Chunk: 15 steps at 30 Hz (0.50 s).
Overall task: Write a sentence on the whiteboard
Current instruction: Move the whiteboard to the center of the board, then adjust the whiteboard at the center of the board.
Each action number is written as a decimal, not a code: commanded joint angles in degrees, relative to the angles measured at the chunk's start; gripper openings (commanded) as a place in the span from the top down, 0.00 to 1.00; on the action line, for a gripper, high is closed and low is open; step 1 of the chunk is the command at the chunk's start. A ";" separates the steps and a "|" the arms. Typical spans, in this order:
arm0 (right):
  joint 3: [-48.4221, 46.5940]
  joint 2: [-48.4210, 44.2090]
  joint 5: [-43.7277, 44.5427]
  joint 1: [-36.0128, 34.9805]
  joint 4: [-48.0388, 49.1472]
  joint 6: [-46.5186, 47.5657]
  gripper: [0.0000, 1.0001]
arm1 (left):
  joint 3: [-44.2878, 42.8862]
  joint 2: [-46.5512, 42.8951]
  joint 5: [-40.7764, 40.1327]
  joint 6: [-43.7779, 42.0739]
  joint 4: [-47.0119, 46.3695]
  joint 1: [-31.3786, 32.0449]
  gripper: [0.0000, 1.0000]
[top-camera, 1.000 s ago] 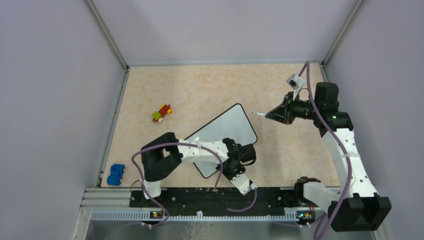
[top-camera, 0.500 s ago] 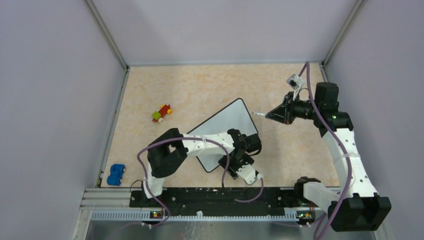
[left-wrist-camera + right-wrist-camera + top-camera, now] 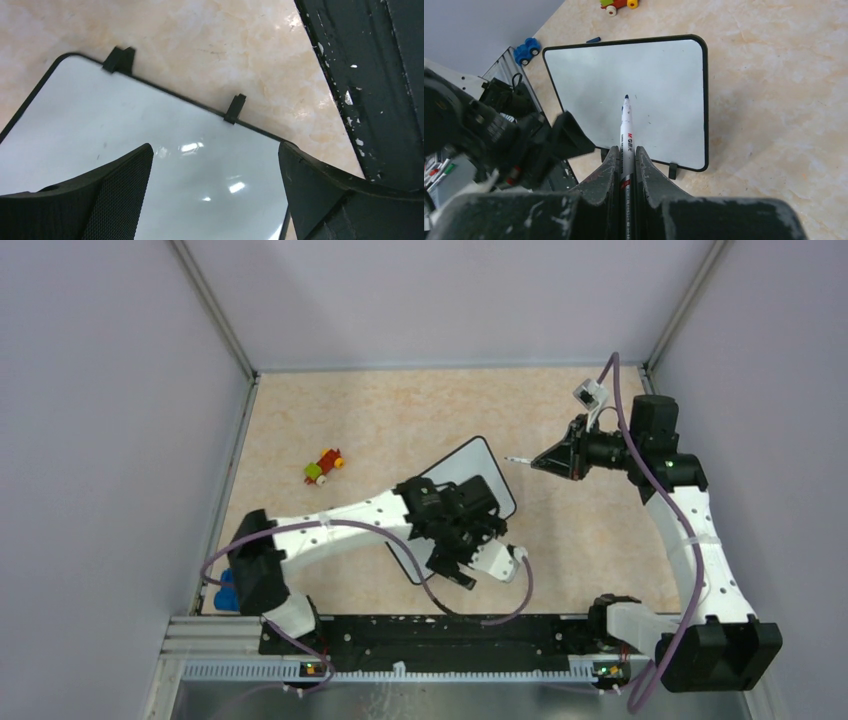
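Observation:
The whiteboard (image 3: 466, 468) lies slanted mid-table, black-framed, and its white face (image 3: 659, 85) shows no sentence or other writing. My left gripper (image 3: 462, 512) hovers over the board's near half, covering part of it. In the left wrist view that gripper (image 3: 215, 150) is open, with only the glossy board (image 3: 150, 125) and its two black feet between the wide-apart fingers. Off the board's right corner, my right gripper (image 3: 548, 462) is shut on a white marker (image 3: 626, 125). The marker's dark tip points at the board from above, apart from it.
A red, yellow and green toy (image 3: 323, 466) sits left of the board. A blue toy car (image 3: 526, 49) is at the near left, half hidden by the left arm in the top view. A small blue cap (image 3: 593, 39) lies by the board's far edge. The black base rail (image 3: 380, 75) runs along the near edge.
My left gripper opened wide and moved from the board's near corner up over its surface, the arm stretching out. The right arm with the marker shifted only slightly.

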<state>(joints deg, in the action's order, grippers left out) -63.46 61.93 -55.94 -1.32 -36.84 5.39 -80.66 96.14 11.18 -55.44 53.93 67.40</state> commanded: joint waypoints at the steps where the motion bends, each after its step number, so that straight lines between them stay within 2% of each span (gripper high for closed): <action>1: -2.75 0.85 -0.65 0.20 1.72 0.50 1.00 | -0.08 -10.00 7.71 8.99 0.90 -6.15 0.01; 5: -2.34 1.16 0.26 0.18 1.82 0.92 1.00 | 0.68 -17.91 11.05 13.19 8.16 -6.99 0.03; 8: -2.00 1.08 0.47 0.21 2.07 0.82 1.00 | 5.45 -21.83 14.73 15.48 14.19 -7.69 0.16; 10: -1.85 0.99 0.48 0.21 2.05 0.73 1.00 | 10.09 -23.60 15.66 9.98 17.93 -8.09 0.25; 13: -1.77 0.71 0.72 0.20 1.75 0.63 1.00 | 16.42 -25.54 15.38 8.96 21.35 -7.99 0.37; 15: -1.86 0.56 0.75 0.18 1.66 0.46 1.00 | 19.73 -25.62 12.23 8.84 22.43 -8.00 0.43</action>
<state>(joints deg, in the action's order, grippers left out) -63.61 63.00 -55.11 -1.32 -36.42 5.39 -66.46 70.54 23.99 -45.39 69.25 59.64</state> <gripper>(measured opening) 0.080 0.617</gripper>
